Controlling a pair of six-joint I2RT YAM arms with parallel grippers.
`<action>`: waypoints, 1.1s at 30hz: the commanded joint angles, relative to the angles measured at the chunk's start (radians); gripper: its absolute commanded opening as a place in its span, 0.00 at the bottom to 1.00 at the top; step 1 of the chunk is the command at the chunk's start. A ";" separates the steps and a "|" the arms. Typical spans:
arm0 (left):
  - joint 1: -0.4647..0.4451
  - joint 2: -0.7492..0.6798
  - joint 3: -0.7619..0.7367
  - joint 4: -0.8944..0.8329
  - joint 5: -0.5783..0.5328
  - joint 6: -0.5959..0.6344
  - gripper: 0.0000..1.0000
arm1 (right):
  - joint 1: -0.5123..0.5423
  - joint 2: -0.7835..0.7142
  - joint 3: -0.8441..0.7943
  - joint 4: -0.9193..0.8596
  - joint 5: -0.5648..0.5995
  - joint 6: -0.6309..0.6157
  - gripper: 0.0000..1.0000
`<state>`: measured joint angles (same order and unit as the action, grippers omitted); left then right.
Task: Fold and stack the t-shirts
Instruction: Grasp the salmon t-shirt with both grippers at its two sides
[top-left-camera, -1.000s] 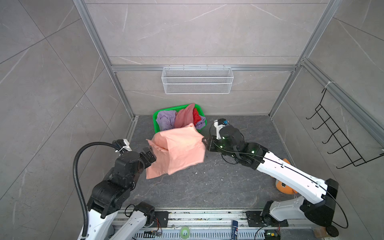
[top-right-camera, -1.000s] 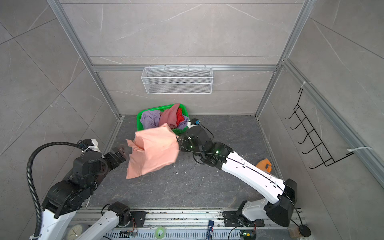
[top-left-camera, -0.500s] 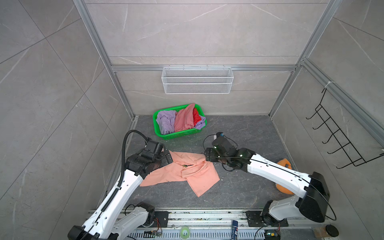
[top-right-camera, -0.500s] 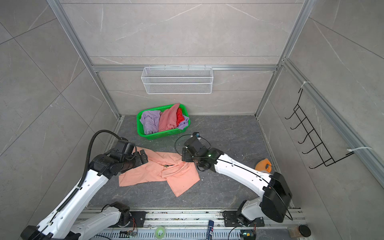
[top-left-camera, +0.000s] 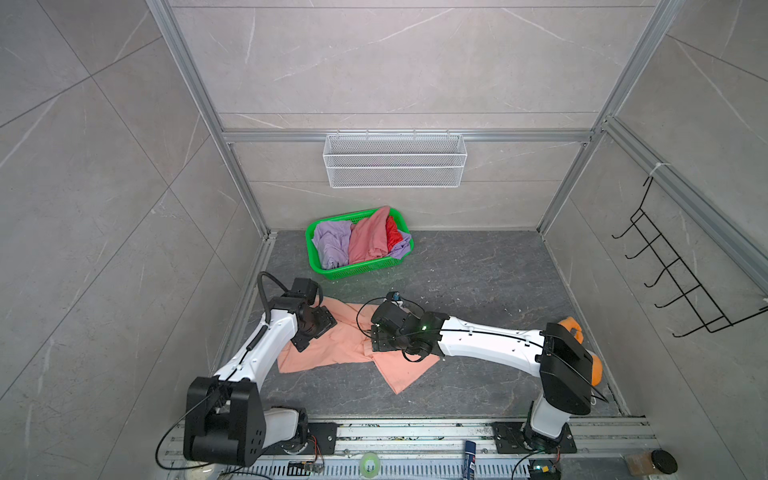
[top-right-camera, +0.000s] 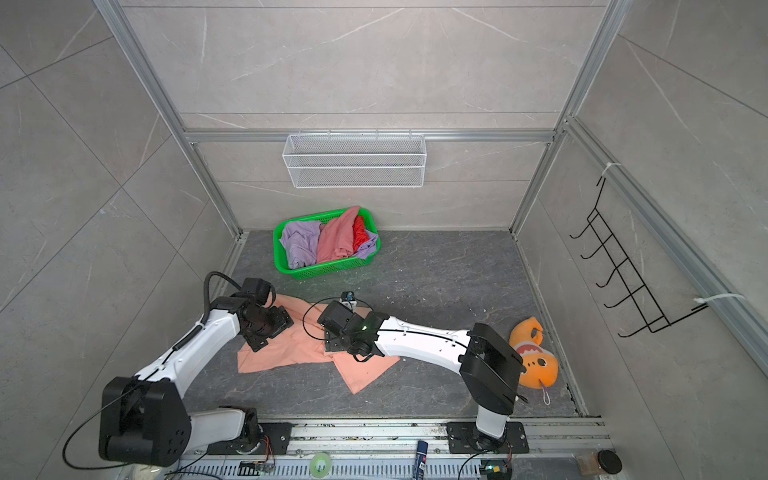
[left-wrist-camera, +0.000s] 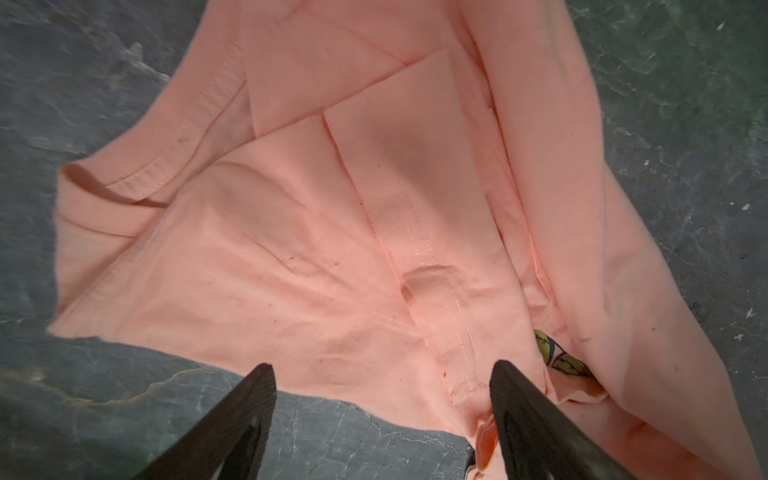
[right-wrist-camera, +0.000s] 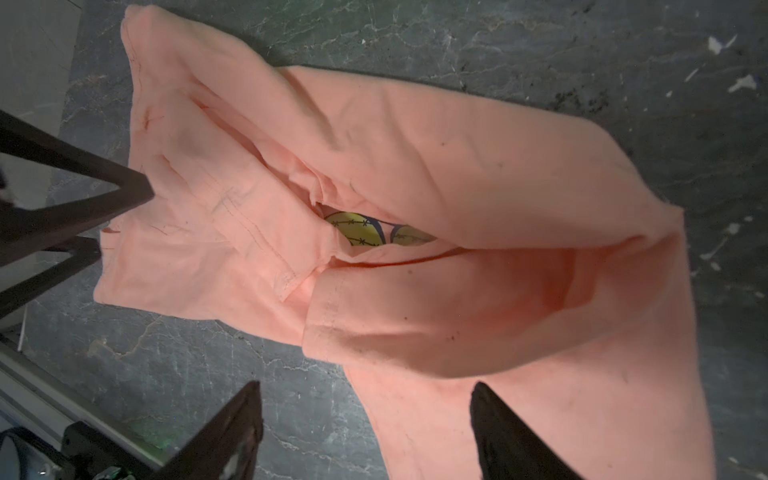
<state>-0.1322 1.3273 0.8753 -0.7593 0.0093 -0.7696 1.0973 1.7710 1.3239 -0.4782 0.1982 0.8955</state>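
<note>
My left hand (left-wrist-camera: 380, 374) and right hand (right-wrist-camera: 365, 386) gape wide, empty, over the crumpled peach shirt (top-left-camera: 332, 353); I'd pinch two hem corners and pull it flat first

Walled on three sides in pale grey marble-look tile (top-left-camera: 395, 62), braced by aluminium posts (top-left-camera: 194, 83) and lit softly and evenly. Well beyond the left claw (top-left-camera: 314, 332) and the right claw (top-left-camera: 377, 338), fixed high on the back wall (top-left-camera: 498, 199): a white wire shelf (top-left-camera: 395, 160); far out past the right claw, on the side wall (top-left-camera: 706, 124), a black hook rack (top-left-camera: 681, 270). Beneath both claws, a dark grey veined worktop (top-left-camera: 478, 270), speckled with pale flecks.
</note>
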 joint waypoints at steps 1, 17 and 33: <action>0.017 0.068 0.054 0.080 0.058 0.047 0.81 | 0.009 -0.042 -0.069 -0.031 0.011 0.172 0.80; 0.017 0.171 0.054 0.144 0.130 0.090 0.73 | 0.013 0.055 -0.172 0.263 0.043 0.370 0.80; -0.013 0.271 0.034 0.173 0.107 0.066 0.49 | -0.034 0.142 -0.138 0.302 0.040 0.374 0.27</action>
<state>-0.1307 1.5711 0.9047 -0.5945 0.1318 -0.7067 1.0725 1.8973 1.1507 -0.1856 0.2249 1.2888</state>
